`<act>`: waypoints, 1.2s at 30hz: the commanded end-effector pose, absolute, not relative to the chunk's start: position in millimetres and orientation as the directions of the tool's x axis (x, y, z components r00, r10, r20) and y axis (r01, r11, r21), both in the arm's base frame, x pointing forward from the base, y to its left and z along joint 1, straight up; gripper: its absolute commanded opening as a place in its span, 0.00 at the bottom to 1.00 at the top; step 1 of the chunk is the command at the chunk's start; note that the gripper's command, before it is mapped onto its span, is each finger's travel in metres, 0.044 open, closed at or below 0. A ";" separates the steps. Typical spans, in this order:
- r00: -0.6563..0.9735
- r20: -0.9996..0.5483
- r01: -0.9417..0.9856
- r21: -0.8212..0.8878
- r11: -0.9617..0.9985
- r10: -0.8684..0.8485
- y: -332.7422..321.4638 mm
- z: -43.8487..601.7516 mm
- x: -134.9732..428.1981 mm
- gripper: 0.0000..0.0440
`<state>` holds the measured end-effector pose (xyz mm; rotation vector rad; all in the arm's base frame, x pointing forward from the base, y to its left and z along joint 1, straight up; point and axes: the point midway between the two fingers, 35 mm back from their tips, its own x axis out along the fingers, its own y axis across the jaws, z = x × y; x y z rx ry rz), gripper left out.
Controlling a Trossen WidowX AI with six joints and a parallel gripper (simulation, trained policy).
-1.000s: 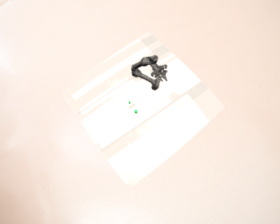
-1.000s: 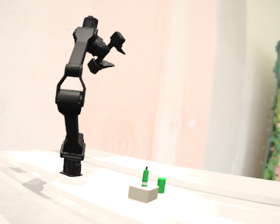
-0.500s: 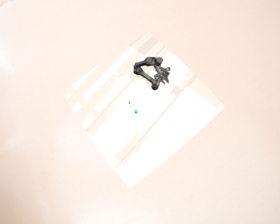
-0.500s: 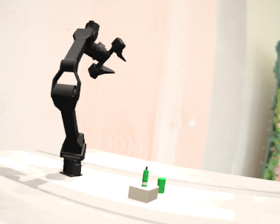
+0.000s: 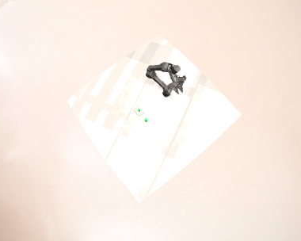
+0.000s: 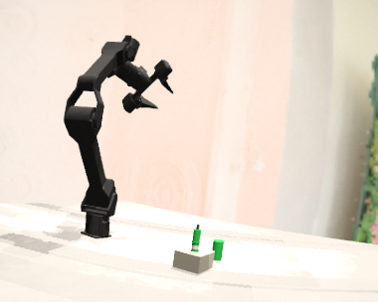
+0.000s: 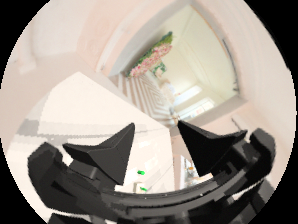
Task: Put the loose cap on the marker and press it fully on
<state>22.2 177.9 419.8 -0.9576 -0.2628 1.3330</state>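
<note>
- The hand (image 5: 179, 93) (image 6: 165, 100) (image 7: 156, 124) is open wide, but not all the way. It has nothing in it.
- Seen from the side, the hand is high over the worktop (image 5: 157, 151) (image 6: 137, 268) (image 7: 65, 105). It leans, with its tips pointing down and to the right.
- The arm (image 5: 158, 82) (image 6: 92, 161) stands on the left in that view. It goes up and bends over to the right.
- The block (image 5: 139, 114) (image 6: 186, 260) sits low in the middle, well apart from the hand.
- The marker (image 5: 139, 110) (image 6: 196, 240) stands up in the block. It is green, with its dark tip on top and no cap on it.
- The cap (image 5: 146, 120) (image 6: 218, 249) is green too. It stands up on the worktop, just to the right of the block and a bit farther back.
- The hand's own view shows two green spots (image 7: 141, 172) low down. They are too small to tell apart.
</note>
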 end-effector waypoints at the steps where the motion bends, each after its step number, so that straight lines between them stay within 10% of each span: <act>1: 0.285 -0.383 -0.706 -0.704 -0.078 0.879 184.6 412.4 22.0 0.73; 36: 0.393 -0.629 -0.795 -0.599 -0.096 0.671 225.8 358.4 48.6 0.74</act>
